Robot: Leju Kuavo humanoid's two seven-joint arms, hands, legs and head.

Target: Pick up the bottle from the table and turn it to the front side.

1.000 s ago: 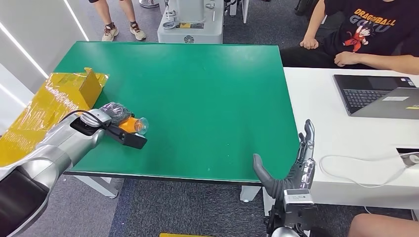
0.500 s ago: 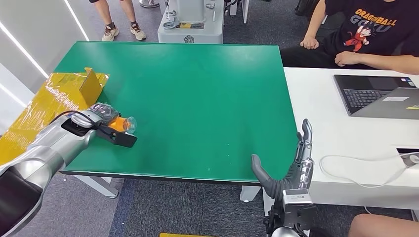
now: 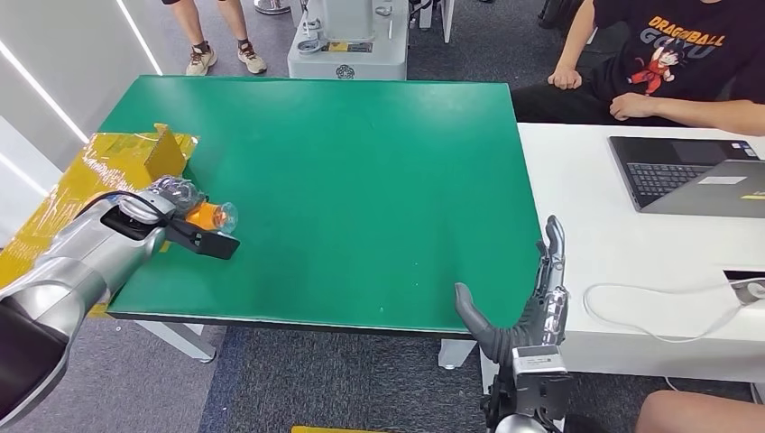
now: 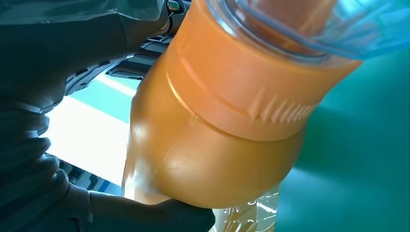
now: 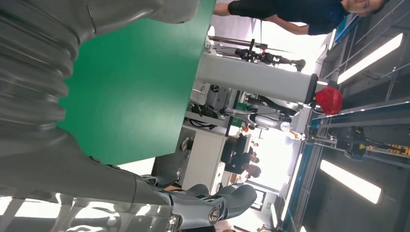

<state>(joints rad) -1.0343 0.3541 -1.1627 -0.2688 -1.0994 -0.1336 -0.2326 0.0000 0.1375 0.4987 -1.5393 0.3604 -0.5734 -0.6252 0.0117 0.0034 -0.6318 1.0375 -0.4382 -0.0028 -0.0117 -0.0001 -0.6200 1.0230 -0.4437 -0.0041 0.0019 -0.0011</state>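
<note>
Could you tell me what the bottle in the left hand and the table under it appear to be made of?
The bottle looks like orange plastic: light glints off its glossy wall, and moulded ribs ring the shoulder. Its cap end looks like clear, bluish plastic. The left hand holds it. The table has a matte green top, perhaps a mat or laminate; which one cannot be told.

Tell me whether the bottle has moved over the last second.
Yes. In the head view the bottle, held by the left robot hand, has shifted left and a little farther from the robot, closer to the yellow cardboard box at the green table's left edge.
</note>
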